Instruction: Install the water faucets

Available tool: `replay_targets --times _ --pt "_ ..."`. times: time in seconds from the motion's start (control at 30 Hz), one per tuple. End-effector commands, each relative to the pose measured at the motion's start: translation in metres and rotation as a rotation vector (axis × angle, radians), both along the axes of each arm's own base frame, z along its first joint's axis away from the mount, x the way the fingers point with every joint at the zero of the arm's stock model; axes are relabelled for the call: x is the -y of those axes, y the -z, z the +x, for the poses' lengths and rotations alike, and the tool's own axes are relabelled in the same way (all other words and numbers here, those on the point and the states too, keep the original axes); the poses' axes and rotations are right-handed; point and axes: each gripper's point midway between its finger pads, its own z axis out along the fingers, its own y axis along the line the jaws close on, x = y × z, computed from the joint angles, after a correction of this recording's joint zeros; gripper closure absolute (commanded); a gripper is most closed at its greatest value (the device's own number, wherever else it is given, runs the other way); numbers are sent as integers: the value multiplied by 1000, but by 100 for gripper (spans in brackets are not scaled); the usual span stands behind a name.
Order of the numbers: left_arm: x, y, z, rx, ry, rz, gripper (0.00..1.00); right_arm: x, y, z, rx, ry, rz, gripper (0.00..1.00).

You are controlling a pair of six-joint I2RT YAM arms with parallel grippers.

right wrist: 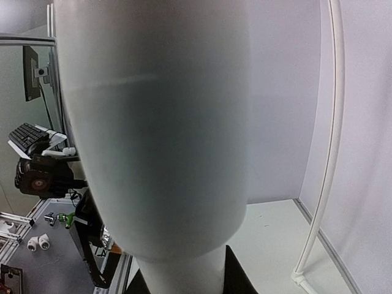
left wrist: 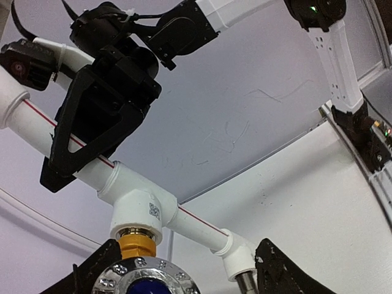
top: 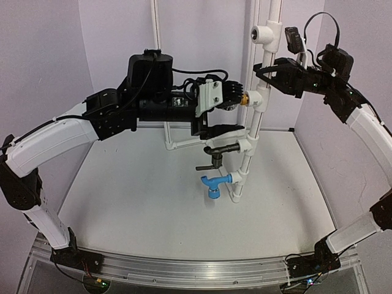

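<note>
A white upright pipe [top: 252,131] carries all three faucets. The brass-gold faucet [top: 244,98] sits in a tee fitting [top: 260,99]. The black faucet [top: 215,153] and the blue faucet [top: 214,184] hang below it. My left gripper [top: 237,111] is open, its jaws wide apart around the brass faucet's chrome handle [left wrist: 144,283], which lies close to one finger [left wrist: 92,272]. The brass nut [left wrist: 137,242] meets the tee [left wrist: 138,208]. My right gripper [top: 268,76] is shut on the pipe [right wrist: 159,122] above that tee, with its fingers [right wrist: 236,278] on either side.
An open tee [top: 264,32] sits high on the pipe. A thin white frame tube [top: 155,24] stands at the back, and another [right wrist: 327,153] behind the upright pipe. Purple walls enclose the white table [top: 141,208]. A metal rail [top: 196,269] runs along the near edge.
</note>
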Motion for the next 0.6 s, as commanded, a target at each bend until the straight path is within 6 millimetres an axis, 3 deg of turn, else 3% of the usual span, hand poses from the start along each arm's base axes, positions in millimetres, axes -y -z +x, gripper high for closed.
replay_targets --times 0.0,0.13,0.27,0.4,0.57 --pt "-20 -75 -26 -160 23 -251 21 -8 56 24 -438 29 -93 100" --pt "-33 -100 -9 -453 -82 -362 16 -8 54 28 -431 49 -89 100" --pt "-59 -116 16 -695 -258 -467 13 -7 56 33 -423 77 -88 100" --pt "-83 -106 31 -995 -335 -528 13 -9 58 43 -422 102 -87 100" --pt "-114 -73 62 -1491 -334 -598 14 -13 54 58 -401 126 -68 100"
